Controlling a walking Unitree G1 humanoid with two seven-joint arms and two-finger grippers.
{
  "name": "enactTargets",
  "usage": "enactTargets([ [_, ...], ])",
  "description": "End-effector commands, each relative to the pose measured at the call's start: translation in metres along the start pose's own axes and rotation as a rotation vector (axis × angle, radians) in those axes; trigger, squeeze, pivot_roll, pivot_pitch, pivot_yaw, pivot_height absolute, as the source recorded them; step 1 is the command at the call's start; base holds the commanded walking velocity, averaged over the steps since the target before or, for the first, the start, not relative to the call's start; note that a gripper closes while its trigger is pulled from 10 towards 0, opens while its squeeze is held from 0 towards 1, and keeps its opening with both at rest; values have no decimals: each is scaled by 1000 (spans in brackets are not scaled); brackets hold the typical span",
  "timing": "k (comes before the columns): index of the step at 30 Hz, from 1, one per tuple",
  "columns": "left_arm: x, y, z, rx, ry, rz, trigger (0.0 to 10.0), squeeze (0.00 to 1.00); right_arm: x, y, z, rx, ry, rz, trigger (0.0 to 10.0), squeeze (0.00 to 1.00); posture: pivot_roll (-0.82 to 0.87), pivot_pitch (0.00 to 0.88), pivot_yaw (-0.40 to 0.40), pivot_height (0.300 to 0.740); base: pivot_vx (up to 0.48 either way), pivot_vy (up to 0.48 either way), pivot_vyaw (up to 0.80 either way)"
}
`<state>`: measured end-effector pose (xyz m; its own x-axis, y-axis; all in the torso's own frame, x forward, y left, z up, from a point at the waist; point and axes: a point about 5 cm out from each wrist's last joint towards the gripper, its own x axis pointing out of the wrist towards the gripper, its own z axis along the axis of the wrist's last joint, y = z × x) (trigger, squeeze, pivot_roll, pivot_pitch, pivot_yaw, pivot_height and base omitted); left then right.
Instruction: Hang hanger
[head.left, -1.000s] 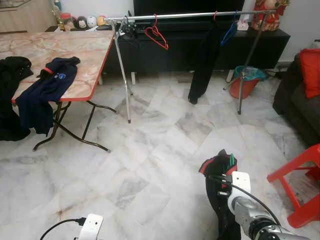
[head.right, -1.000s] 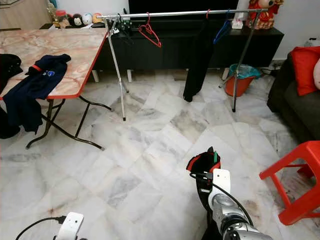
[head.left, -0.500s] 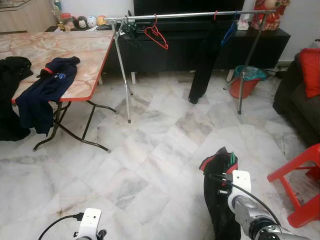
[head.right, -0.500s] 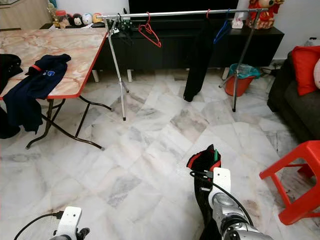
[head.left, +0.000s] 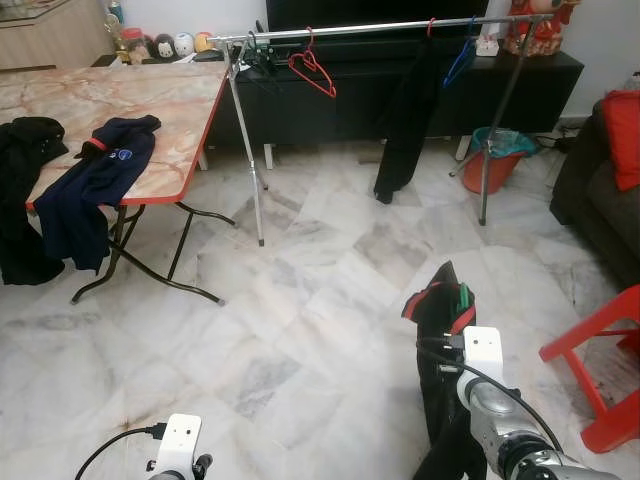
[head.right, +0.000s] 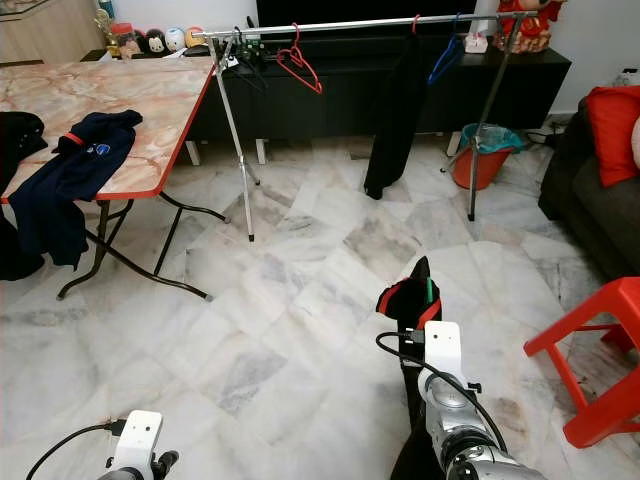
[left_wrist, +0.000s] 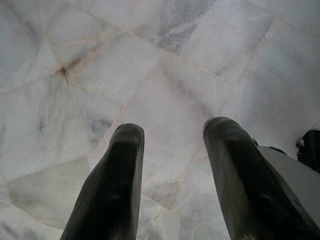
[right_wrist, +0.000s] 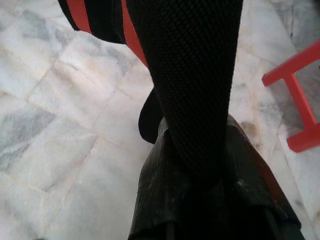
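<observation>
Left eye view: the right gripper (head.left: 447, 330) is raised over the marble floor (head.left: 300, 300), clamped on a black garment (head.left: 440, 400) with red trim and a green hanger (head.left: 463, 296) tip poking out at its top; the garment's lower end is cut off by the frame edge. The clothes rack (head.left: 380, 28) stands well apart, beyond the far right corner of the desk (head.left: 150, 100), carrying a red hanger (head.left: 312, 68), a hanging black garment (head.left: 402, 120) and a blue hanger (head.left: 460, 62). A navy shirt (head.left: 90, 190) drapes over the desk's near edge. Right eye view: same scene; a red stool (head.right: 600, 360) is partly cut off at the right, an orange bucket (head.right: 484, 155) sits by the rack's right leg. Left wrist view: the left gripper (left_wrist: 172, 131) hangs low over the floor, its fingers (left_wrist: 117, 180) apart with nothing between them. Right wrist view: black mesh fabric lies between the fingers, so the hanger itself cannot be made out here; the grip closes on the fabric.
</observation>
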<state>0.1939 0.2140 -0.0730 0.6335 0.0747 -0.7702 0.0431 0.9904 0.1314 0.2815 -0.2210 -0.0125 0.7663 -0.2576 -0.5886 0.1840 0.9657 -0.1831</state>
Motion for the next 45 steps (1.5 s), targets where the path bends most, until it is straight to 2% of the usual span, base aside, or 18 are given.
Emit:
enactTargets([
  [1,-2,3,-6,9,14,13,10000,0,1,-1,7,4,-44,-12,10000,0,49,0,42,740,0,0,0],
  [15,-2,4,-5,10,1,14,10000,0,-1,-2,15,10,-156,-40,10000,0,39,0,51,740,0,0,0],
  [17,-2,4,-5,10,0,15,10000,0,-28,-18,-17,58,-393,-61,10000,0,39,0,52,740,0,0,0],
  [19,-2,4,-4,11,-3,17,10000,0,-47,-23,-19,67,-547,-87,10000,0,34,0,54,740,0,0,0],
  [21,-2,4,-4,11,-3,18,10000,0,-48,-23,-17,66,-557,-90,10000,0,30,0,57,740,0,0,0],
  [23,-2,4,-4,13,-4,17,10000,0,-53,-22,-4,52,-612,-95,10000,0,28,0,58,740,0,0,0],
  [26,-2,3,-4,14,-4,16,10000,0,-55,-21,-4,30,-612,-95,10000,0,17,0,60,740,0,0,0],
  [29,-2,3,-4,14,-4,15,10000,0,-52,-19,-16,12,-543,-87,10000,0,17,0,59,740,0,0,0],
  [32,-1,1,-5,16,-2,15,10000,0,-45,-16,-46,-56,-355,-82,10000,0,21,0,53,740,0,0,0],
  [33,-1,1,-5,16,-2,15,10000,0,-45,-16,-46,-56,-355,-82,10000,0,21,0,53,740,0,0,0],
  [34,-1,1,-5,15,-1,14,10000,0,-44,-15,-52,-69,-303,-80,10000,0,21,0,53,740,0,0,0],
  [35,-1,1,-5,13,0,15,10000,0,-42,-16,-70,-88,-184,-86,10000,0,17,0,51,740,0,0,0],
  [37,-1,1,-5,12,1,15,10000,0,-42,-16,-79,-87,-123,-90,10000,0,19,0,49,740,0,0,0],
  [41,-2,0,-6,4,6,18,10000,0,-47,-13,-111,-111,66,-75,10000,0,27,0,42,740,0,0,0],
  [42,-2,0,-6,2,7,19,10000,0,-51,-13,-124,-117,139,-69,10000,0,33,0,40,740,0,0,0],
  [45,-2,0,-7,-1,9,21,10000,0,-58,-10,-142,-106,233,-51,10000,0,39,0,39,740,0,0,0],
])
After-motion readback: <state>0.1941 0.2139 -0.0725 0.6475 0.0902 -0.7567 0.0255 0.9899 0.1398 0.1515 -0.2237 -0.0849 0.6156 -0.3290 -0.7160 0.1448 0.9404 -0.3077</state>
